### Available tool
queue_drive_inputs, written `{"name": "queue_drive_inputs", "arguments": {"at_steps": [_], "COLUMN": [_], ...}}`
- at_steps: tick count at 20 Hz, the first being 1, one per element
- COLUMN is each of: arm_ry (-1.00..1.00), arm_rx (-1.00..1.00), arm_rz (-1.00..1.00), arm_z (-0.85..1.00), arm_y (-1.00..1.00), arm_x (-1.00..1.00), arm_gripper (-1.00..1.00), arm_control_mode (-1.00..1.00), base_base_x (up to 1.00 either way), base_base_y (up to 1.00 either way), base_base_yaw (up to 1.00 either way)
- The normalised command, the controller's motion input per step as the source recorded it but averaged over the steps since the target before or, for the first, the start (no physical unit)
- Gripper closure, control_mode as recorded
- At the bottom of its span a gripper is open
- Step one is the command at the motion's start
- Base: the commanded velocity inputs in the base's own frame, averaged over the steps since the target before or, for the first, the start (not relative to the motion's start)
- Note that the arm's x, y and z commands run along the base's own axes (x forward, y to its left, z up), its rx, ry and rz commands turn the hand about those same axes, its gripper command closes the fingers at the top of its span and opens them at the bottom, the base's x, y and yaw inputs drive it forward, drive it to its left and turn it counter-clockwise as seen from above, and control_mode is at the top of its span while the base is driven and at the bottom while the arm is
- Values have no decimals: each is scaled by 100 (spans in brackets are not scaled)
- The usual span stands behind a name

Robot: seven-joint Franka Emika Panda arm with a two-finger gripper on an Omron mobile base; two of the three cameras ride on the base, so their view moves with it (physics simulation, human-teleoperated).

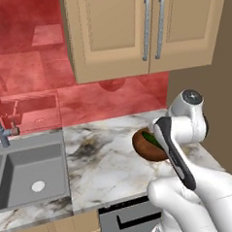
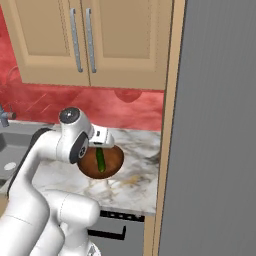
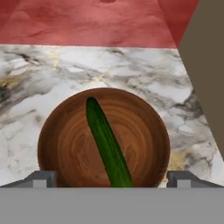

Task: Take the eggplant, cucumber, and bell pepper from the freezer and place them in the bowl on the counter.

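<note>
With fingers spread wide, the gripper (image 3: 112,178) hovers over the bowl (image 3: 65,144), the cucumber (image 3: 106,142) probably released, lying six-to-twelve o'clock.

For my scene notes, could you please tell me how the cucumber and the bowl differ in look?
The cucumber is slim, long and dark green; the bowl is round, wide and reddish-brown. The cucumber lies inside the bowl, which stands on the counter. Both sit below the open gripper.

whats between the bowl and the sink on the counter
Nothing: in the left base view the stretch of counter between the bowl, which holds the cucumber, and the sink is bare marble.
</note>
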Motion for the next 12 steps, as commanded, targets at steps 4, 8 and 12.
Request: {"name": "queue_drive_inputs", "arguments": {"at_steps": [4,8,12], "arm_ry": [0,0,0], "arm_rx": [0,0,0], "arm_rz": [-3,-1,0], "arm_z": [40,30,45], "arm_y": [6,13,14], "arm_x": [-82,-97,-70], "arm_gripper": [-100,-100,-100], "arm_control_mode": [-100,-100,-100], "base_base_x": [0,0,0], "base_base_y": [0,0,0], "base_base_yaw": [0,0,0]}}
